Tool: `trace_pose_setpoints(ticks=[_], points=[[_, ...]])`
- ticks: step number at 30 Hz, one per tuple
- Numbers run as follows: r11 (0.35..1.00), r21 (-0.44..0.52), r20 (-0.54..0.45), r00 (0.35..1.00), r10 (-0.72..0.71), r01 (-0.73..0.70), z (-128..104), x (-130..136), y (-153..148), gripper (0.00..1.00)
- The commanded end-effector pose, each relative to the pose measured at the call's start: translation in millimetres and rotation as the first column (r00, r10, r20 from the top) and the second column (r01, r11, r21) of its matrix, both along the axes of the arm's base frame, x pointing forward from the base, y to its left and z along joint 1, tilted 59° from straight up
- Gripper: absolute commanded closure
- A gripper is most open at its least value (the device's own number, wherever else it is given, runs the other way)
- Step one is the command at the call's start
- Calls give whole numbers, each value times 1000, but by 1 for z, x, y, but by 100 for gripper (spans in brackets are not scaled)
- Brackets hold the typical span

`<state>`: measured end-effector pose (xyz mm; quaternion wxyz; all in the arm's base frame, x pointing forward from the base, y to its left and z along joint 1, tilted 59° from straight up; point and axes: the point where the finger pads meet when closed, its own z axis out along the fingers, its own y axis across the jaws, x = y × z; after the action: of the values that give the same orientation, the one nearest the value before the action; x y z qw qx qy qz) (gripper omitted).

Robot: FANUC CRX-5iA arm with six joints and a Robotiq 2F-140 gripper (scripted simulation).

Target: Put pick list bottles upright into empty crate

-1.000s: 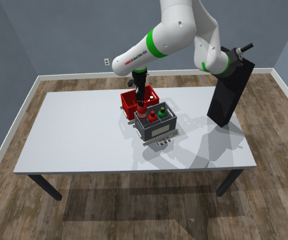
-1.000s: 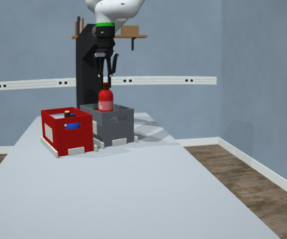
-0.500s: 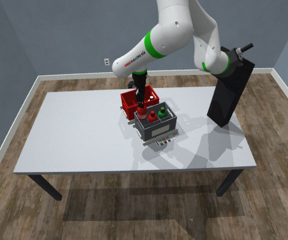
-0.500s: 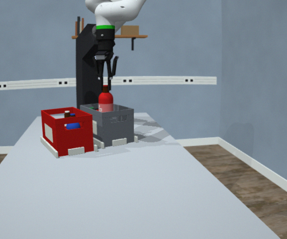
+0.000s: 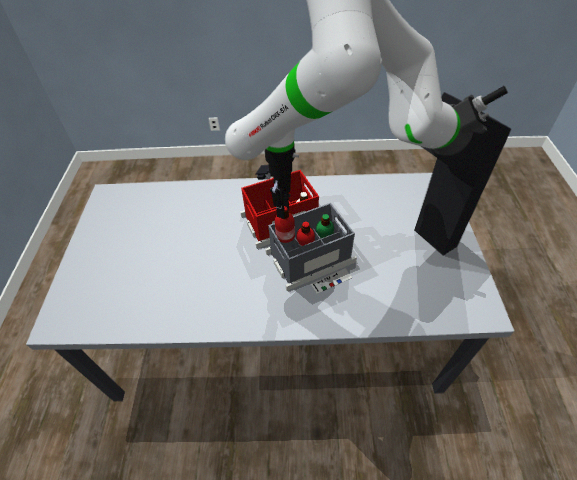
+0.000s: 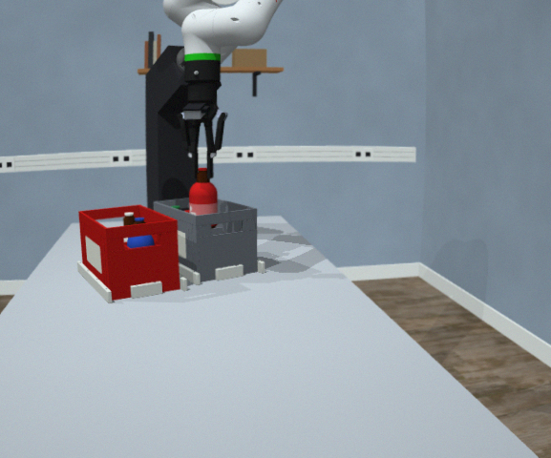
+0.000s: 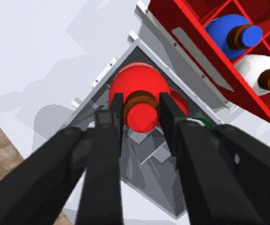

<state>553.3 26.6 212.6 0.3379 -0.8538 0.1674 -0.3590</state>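
Here the gripper (image 7: 141, 112) pinches the neck of a red-label bottle (image 6: 202, 198), one finger on each side of its cap, jaws closed onto it rather than pressed together. The bottle hangs straight below the jaws, upright, its lower body inside a corner cell of the grey crate (image 5: 329, 246) and its shoulder above the rim. Beside it, in the same crate, stand a second red-label bottle (image 5: 305, 233) and a green-label bottle (image 5: 324, 225). Off to one side of the jaws, the red crate (image 6: 155, 260) holds a blue-label bottle (image 7: 229, 31) and a white-label bottle (image 7: 261, 69). The pick list (image 5: 331, 282) lies on the table (image 5: 138, 268) against the grey crate's far side from the fingers; its lines are too small to read.

I judge the step in hand to be lowering this bottle into its cell. The next move calls for a straight descent until the base sits on the crate floor, then spreading the fingers and lifting clear without brushing the cell walls or nudging the crate.
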Motion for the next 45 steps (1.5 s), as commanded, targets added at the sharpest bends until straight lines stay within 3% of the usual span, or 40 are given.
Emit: trace_pose_setpoints(ticks=[1,45], points=[[1000,-1,1,1000,-1,1,-1,3,1,90],[1000,-1,1,1000,-1,1,-21,31,18,90]])
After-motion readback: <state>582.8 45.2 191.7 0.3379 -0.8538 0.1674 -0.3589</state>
